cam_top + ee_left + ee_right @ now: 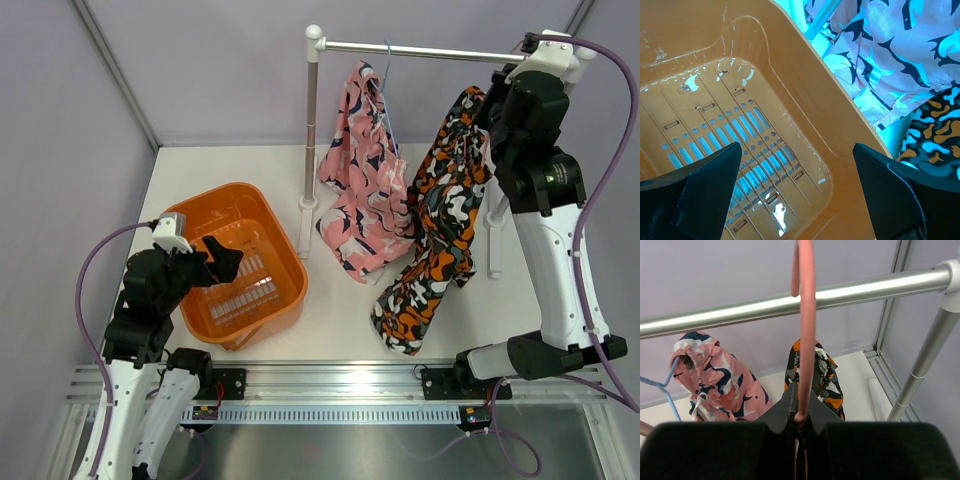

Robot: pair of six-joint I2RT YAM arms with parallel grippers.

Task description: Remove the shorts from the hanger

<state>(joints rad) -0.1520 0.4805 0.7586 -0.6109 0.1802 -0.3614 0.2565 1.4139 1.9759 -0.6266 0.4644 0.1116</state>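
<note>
The pink shorts (362,180) with navy and white blotches hang on a blue hanger (388,75) from the metal rail (420,48). The camouflage shorts (440,230) hang to their right, reaching down to the table. My right gripper (801,412) is shut on the stem of a salmon-pink hanger (806,315), right under the rail (740,310); the camouflage shorts (825,375) hang below it. The hook's top is out of view. My left gripper (797,175) is open and empty over the orange basket (805,75).
The orange basket (290,265) stands at the left of the white table. The rack's two uprights (311,130) stand on the table, the right one (920,370) close beside my right gripper. Grey walls close in the back and sides.
</note>
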